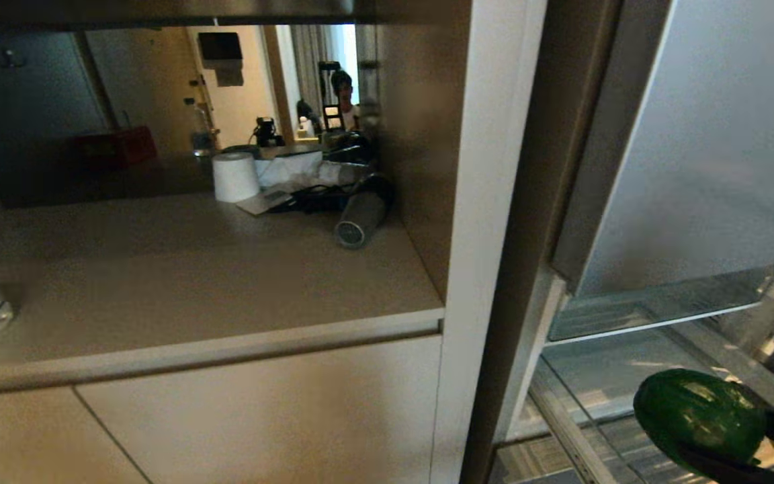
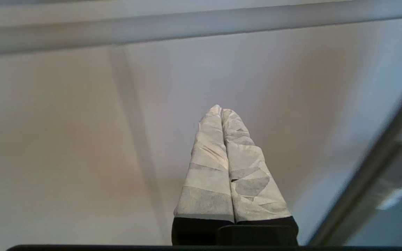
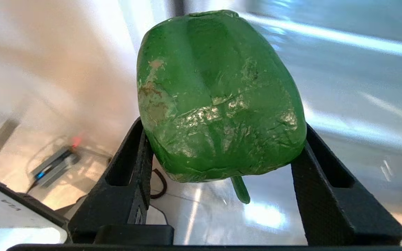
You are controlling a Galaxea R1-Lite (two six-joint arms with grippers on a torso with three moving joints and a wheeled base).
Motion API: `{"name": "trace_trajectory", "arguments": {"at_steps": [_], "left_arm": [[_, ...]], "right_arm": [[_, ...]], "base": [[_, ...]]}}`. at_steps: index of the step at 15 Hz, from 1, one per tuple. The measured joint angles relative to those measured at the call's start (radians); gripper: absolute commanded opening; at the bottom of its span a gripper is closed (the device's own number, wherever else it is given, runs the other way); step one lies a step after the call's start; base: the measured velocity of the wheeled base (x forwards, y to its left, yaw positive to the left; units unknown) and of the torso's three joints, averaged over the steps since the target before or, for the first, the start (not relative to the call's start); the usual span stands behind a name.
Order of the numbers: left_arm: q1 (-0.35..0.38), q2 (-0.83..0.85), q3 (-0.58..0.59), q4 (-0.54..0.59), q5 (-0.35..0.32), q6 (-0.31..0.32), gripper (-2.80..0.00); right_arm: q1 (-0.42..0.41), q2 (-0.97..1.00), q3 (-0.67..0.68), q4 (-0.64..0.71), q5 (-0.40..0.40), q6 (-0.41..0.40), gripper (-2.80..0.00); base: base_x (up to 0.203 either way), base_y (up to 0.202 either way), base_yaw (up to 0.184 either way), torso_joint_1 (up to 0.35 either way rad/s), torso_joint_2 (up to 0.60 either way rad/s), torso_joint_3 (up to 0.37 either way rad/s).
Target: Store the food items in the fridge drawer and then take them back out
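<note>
So we've got the silver-grey fridge [image 1: 709, 154] standing open on our right, with the clear fridge drawer [image 1: 588, 430] pulled out below it. Our right gripper [image 3: 222, 153] is clamped around the green bell pepper [image 1: 699, 411], holding it over the drawer. The left gripper [image 2: 222, 115] sits closed and empty by the cabinet. Our worry: that glossy, lumpy skin could slip between the jaws, and the pepper might clip the drawer rim going in.
</note>
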Motion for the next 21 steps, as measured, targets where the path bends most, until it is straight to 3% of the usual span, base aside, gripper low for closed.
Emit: {"name": "trace_trajectory", "arguments": {"at_steps": [3, 7, 10, 13, 18, 21], "left_arm": [[0.000, 0.000, 0.000, 0.000, 0.000, 0.000, -2.80], [0.000, 0.000, 0.000, -0.001, 0.000, 0.000, -2.80], [0.000, 0.000, 0.000, 0.000, 0.000, 0.000, -2.80], [0.000, 0.000, 0.000, 0.000, 0.000, 0.000, -2.80], [0.000, 0.000, 0.000, 0.000, 0.000, 0.000, -2.80], [0.000, 0.000, 0.000, 0.000, 0.000, 0.000, -2.80]], "right_arm": [[0.045, -0.015, 0.011, 0.002, 0.005, -0.009, -2.80], [0.151, -0.024, 0.001, -0.003, 0.030, -0.114, -2.80], [0.241, 0.032, -0.081, -0.003, 0.096, -0.124, -2.80], [0.312, 0.151, -0.208, -0.003, 0.097, -0.121, -2.80], [0.442, 0.427, -0.453, -0.004, -0.009, -0.089, -2.80], [0.495, 0.595, -0.641, -0.003, -0.095, 0.009, -2.80]], "base": [[-0.001, -0.008, 0.146, 0.004, 0.00, 0.001], [-0.001, -0.001, 0.016, 0.001, 0.00, 0.001], [0.000, 0.000, 0.000, 0.000, 0.00, 0.000], [0.000, 0.000, 0.000, 0.000, 0.00, 0.000], [0.000, 0.000, 0.000, 0.000, 0.00, 0.000], [0.000, 0.000, 0.000, 0.000, 0.00, 0.000]]}}
